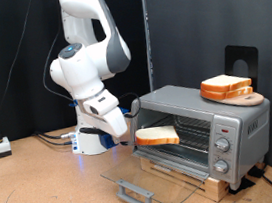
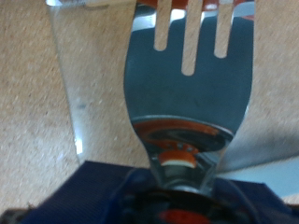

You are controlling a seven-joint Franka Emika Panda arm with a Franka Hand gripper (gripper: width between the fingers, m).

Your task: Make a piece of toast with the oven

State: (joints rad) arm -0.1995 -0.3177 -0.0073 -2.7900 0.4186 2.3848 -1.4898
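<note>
Backdrop: black curtain, wooden table.
Oven: door down flat.
Toast: riding the spatula at the oven mouth.
Gripper: jaws probably clamped on the handle, blurred.
Risk: tilt, toast slides off.

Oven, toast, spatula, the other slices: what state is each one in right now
Oven: door folded down, open.
Toast: lifted at the oven mouth, not yet on the rack.
Spatula: carried at the arm's end.
Stacked slices: on a board atop the oven.
Gripper: fingers visible by the spatula handle.
</note>
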